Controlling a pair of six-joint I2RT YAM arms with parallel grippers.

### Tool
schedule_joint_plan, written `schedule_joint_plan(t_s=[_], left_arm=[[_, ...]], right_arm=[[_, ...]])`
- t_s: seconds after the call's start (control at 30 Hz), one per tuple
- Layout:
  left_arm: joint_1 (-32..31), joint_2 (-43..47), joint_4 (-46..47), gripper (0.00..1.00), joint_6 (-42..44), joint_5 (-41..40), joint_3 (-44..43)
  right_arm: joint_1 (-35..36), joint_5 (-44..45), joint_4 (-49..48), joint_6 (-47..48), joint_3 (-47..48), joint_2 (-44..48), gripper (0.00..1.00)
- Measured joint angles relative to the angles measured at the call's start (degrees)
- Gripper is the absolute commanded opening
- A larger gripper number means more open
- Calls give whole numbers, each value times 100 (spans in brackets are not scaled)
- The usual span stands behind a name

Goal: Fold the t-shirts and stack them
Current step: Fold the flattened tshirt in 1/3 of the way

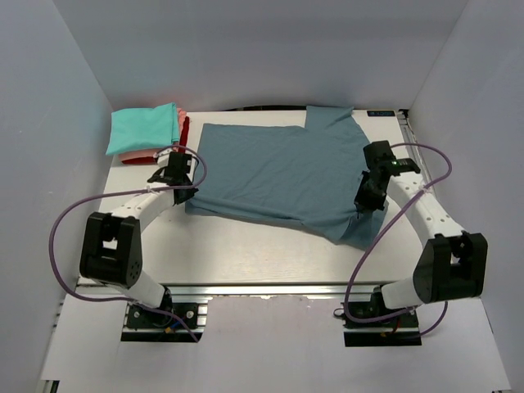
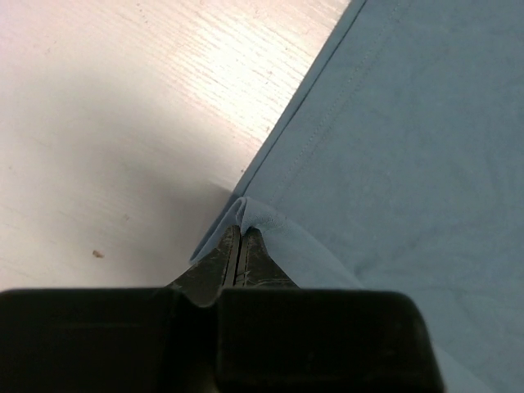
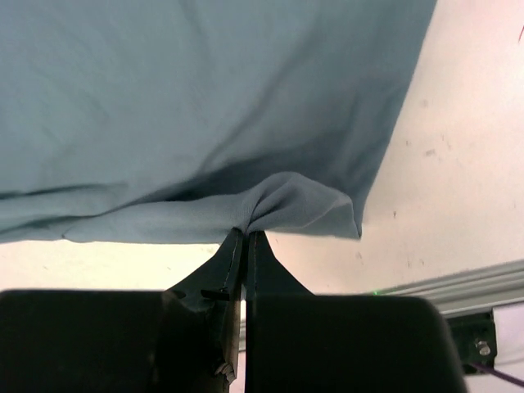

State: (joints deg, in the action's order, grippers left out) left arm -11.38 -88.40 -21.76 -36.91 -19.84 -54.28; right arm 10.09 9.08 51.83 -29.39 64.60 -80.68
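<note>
The large slate-blue t-shirt point(image 1: 278, 176) lies spread across the middle of the table. My left gripper point(image 1: 182, 182) is shut on its left edge, with the hem pinched up between the tips point(image 2: 242, 231). My right gripper point(image 1: 366, 196) is shut on a bunched fold of its right side and holds it lifted off the table point(image 3: 246, 232). A folded teal t-shirt point(image 1: 143, 129) lies on top of a salmon-pink one point(image 1: 180, 121) and a red one point(image 1: 183, 133) at the far left corner.
White walls close in the table on the left, back and right. A metal rail point(image 1: 270, 288) runs along the near edge, and also shows in the right wrist view point(image 3: 458, 282). Purple cables point(image 1: 65, 221) loop beside both arms.
</note>
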Motion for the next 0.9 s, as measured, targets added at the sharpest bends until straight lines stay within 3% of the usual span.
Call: schedule_joint_plan(t_s=[0.57,0.9], left_arm=[[70,-391,-79,0,284,382,-737],[85,-507,-164,0,328,428,-911]], right_arm=[[-188,127,-61,407,1443,-879,0],[-262,229,-61,629,1716,-1217,0]])
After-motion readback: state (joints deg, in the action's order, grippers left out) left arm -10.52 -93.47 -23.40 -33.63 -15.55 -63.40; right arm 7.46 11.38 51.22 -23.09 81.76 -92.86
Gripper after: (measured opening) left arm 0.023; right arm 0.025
